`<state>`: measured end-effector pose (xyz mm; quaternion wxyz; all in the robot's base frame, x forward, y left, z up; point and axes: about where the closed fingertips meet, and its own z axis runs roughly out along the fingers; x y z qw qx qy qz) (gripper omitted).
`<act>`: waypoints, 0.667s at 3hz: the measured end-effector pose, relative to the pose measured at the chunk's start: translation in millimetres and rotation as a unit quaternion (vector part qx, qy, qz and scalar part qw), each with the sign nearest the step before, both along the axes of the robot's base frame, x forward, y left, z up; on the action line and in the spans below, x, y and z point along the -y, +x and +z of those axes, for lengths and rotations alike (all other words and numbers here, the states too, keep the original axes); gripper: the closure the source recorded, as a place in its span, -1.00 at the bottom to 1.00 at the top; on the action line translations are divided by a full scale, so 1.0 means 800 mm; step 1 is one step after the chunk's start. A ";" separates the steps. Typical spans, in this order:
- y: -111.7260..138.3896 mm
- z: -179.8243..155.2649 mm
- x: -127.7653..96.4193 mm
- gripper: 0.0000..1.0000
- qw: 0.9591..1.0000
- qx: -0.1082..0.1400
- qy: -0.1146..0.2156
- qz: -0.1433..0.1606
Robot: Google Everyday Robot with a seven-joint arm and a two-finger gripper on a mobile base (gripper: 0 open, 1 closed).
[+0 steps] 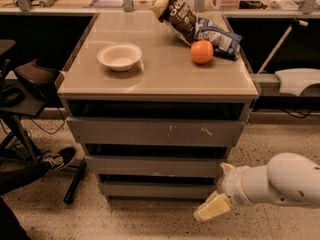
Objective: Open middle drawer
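The grey cabinet has three drawer fronts. The middle drawer point(152, 166) is a plain flat grey panel, shut, under the larger scratched top front point(155, 132) and above the narrow bottom front point(157, 189). My gripper point(217, 189) is on a white arm coming in from the lower right. It is at the cabinet's lower right corner, level with the middle and bottom drawers. Its cream fingers point(212, 207) stand apart, open and empty. The upper finger tip is next to the right end of the middle drawer front.
On the cabinet top point(160, 79) are a white bowl point(119, 56), an orange point(202, 51) and snack bags point(197, 21). A person's shoe point(57, 160) and a chair base are on the floor at left. A white object point(297, 80) lies at right.
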<state>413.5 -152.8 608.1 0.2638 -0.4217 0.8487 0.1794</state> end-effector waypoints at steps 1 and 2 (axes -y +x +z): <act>-0.005 -0.012 -0.065 -1.00 0.996 0.050 -0.053 0.053; -0.019 -0.039 -0.090 -1.00 0.991 0.059 -0.080 0.089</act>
